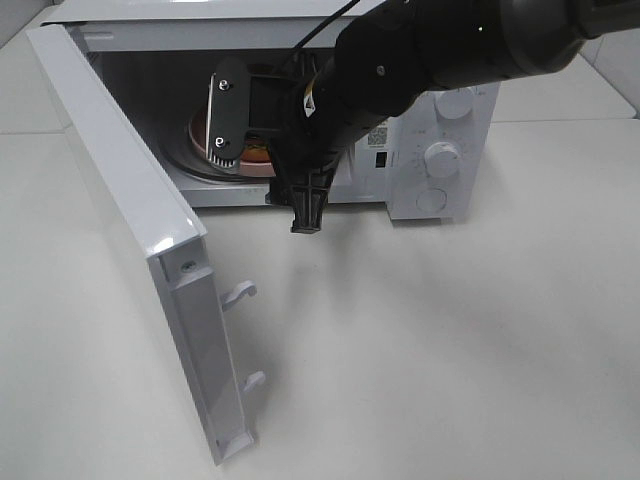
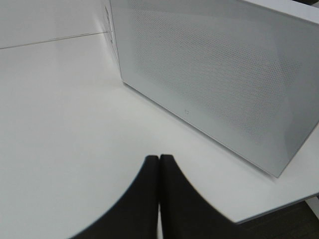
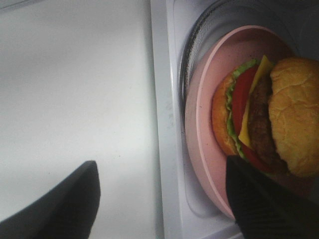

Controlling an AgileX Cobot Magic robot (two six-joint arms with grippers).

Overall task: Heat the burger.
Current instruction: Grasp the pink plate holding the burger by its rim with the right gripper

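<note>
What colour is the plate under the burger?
Pink. The plate carrying the burger shows best in the right wrist view.

Your right arm wears a glossy black shell, with a thin black cable arching over it, a small yellow sticker and a dark screwed bracket; your left gripper is matte black.

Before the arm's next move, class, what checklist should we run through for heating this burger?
1. Golden-bun layered burger sits on round pink plate inside white microwave: ok.
2. Right end effector open, not clamping burger: ok.
3. Right end effector clear of doorway: not ok, partly over plate.
4. White door shut: not ok, wide open.
5. Left end effector shut, beside door: ok.
</note>
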